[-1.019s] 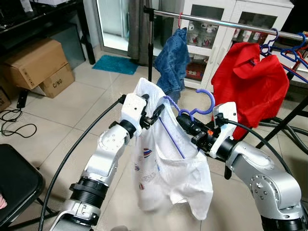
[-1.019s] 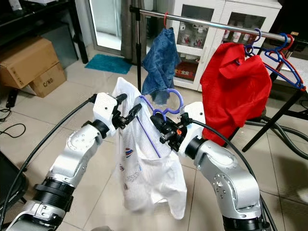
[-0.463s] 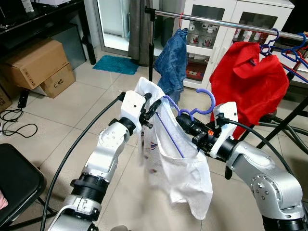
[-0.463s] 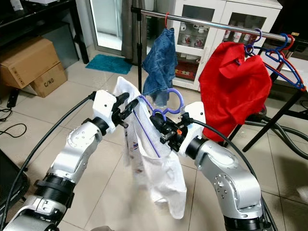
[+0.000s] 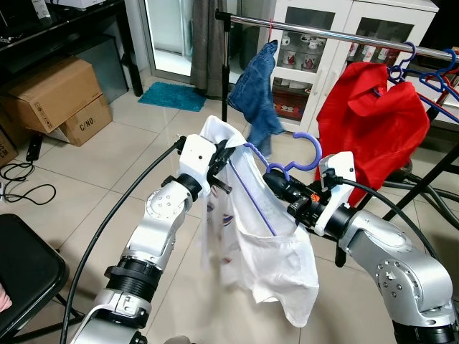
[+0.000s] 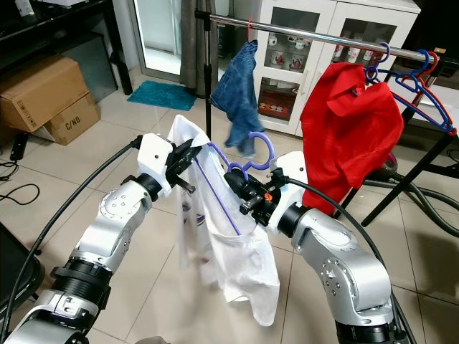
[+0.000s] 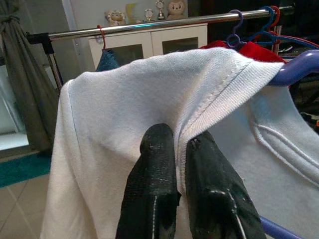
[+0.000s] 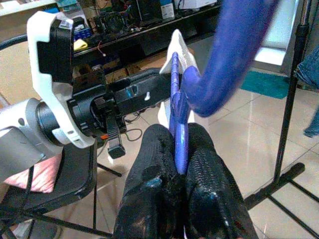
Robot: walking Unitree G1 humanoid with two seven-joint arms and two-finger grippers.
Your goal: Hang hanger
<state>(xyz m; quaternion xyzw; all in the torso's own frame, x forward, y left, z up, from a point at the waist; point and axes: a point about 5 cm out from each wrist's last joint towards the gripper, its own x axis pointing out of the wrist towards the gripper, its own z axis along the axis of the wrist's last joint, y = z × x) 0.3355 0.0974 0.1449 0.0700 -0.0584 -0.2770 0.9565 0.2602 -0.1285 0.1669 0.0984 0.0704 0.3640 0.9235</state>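
Observation:
A purple hanger (image 5: 305, 147) carries a white T-shirt (image 5: 265, 251) in front of my chest, below and in front of the metal clothes rail (image 5: 337, 34). My right gripper (image 5: 276, 175) is shut on the hanger's neck just under the hook; the right wrist view shows the purple hanger (image 8: 229, 59) running up between the black fingers (image 8: 154, 149). My left gripper (image 5: 224, 152) is shut on the shirt's neckline edge at the hanger's left end. In the left wrist view the white T-shirt (image 7: 114, 114) is pinched between the fingers (image 7: 154, 164).
On the rail hang a blue denim garment (image 5: 262, 93), a red garment (image 5: 373, 122) and blue hangers (image 5: 437, 79). A white glass cabinet (image 5: 337, 57) stands behind. Cardboard boxes (image 5: 54, 97) and cables (image 5: 21, 190) lie at the left, a black chair (image 5: 21, 276) at lower left.
My left gripper has risen slightly, drawing the shirt's shoulder along the hanger. The shirt's lower part swings a little. The denim garment sways on the rail.

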